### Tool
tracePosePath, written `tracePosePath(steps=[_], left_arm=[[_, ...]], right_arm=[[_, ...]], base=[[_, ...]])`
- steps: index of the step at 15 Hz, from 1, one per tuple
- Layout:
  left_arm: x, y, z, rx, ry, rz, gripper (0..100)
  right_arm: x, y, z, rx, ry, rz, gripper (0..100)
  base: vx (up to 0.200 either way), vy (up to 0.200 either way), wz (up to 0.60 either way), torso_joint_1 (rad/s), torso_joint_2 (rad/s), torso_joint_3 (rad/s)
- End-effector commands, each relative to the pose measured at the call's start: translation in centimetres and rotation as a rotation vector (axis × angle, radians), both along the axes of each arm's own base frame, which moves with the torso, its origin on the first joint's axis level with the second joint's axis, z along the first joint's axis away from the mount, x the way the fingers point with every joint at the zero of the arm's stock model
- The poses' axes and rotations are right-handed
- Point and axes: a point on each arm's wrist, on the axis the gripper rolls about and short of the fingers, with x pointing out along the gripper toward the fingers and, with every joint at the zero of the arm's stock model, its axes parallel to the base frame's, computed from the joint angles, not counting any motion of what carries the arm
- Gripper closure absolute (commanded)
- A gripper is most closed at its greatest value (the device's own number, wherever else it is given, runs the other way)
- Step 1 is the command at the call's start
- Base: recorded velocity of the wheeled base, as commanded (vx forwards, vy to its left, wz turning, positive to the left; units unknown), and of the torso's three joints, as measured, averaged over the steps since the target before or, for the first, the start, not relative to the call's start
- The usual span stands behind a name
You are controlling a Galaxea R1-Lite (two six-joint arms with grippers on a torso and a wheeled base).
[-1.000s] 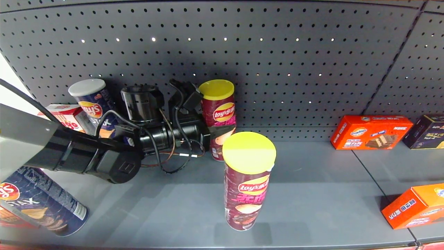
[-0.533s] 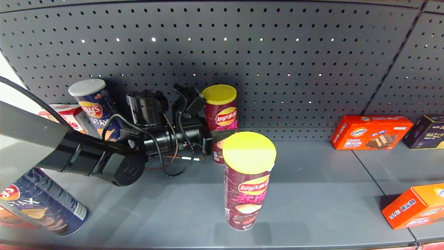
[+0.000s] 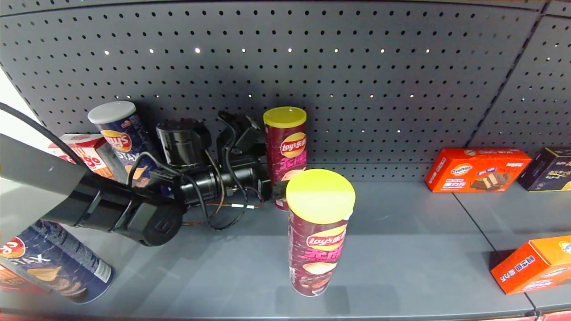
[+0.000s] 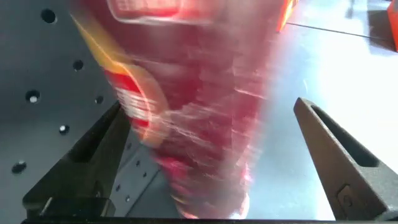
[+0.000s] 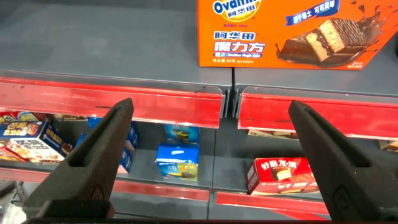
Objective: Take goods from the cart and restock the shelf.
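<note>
- Left gripper (image 3: 280, 189): released, with its fingers spread on either side of the lower body of the rear can (image 3: 285, 147).
- Left wrist view: one finger (image 4: 93, 162) lies close against the can; blur hides whether they touch. The other finger stands off, and a strip of shelf (image 3: 401, 249) shows in the gap.
- Rear can: dark red with a yellow lid, upright on the shelf. It stands near the pegboard (image 3: 357, 67) and left of the shelf's middle.
- Front can (image 3: 317, 232): same kind, also with a yellow lid, upright. It stands nearer the shelf's front edge, just right of the rear can's line. No gripper is on it.
- Blue can (image 3: 120, 133): grey lid, at the back and left of the left arm. A red-and-white box (image 3: 84, 151) sits just beside it, further left.
- Second blue can (image 3: 58, 263): at the front left and partly cut off.
- Right end of the shelf: an orange box (image 3: 477, 169) at the back with a dark box (image 3: 551, 169) beside it. Another orange carton (image 3: 535, 265) sits nearer the front.
- Right gripper (image 5: 210, 109): released, fingers wide apart, nothing between them.
- Right wrist view: the gripper faces shelf edges that carry red strips (image 5: 124, 102). A large orange pack (image 5: 286, 31) sits on the level above, with a blue packet (image 5: 177, 158) and a red packet (image 5: 283, 174) on the level below.
</note>
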Motion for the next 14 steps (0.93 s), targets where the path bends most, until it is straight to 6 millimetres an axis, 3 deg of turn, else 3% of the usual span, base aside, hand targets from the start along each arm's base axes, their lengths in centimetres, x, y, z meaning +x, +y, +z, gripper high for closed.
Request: tracePosePath(steps=[1,3,6,9,14], left_arm=[[-1.8,0.9,0.4,-0.003,-0.012,0.02,0],[-3.7,1.8,0.4,0.01,-0.005,0.086,0],[-4.8,2.3,1.2,0.022,-0.039,0.228,0],[-5.0,2.6,0.8,0.052,-0.038,0.354,0],[-4.8,2.7,0.8,0.052,-0.033,0.404,0]], right_arm=[[0.0,0.0,0.0,-0.001,0.002,0.0,0],[0.0,0.0,0.0,-0.001,0.002,0.0,0],[0.0,0.0,0.0,-0.001,0.002,0.0,0],[0.0,0.0,0.0,-0.001,0.002,0.0,0],[0.0,0.0,0.0,-0.001,0.002,0.0,0]], base=[[0.0,0.0,0.0,0.0,0.0,0.0],[0.0,0.0,0.0,0.0,0.0,0.0],[0.0,0.0,0.0,0.0,0.0,0.0],[0.0,0.0,0.0,0.0,0.0,0.0],[0.0,0.0,0.0,0.0,0.0,0.0]])
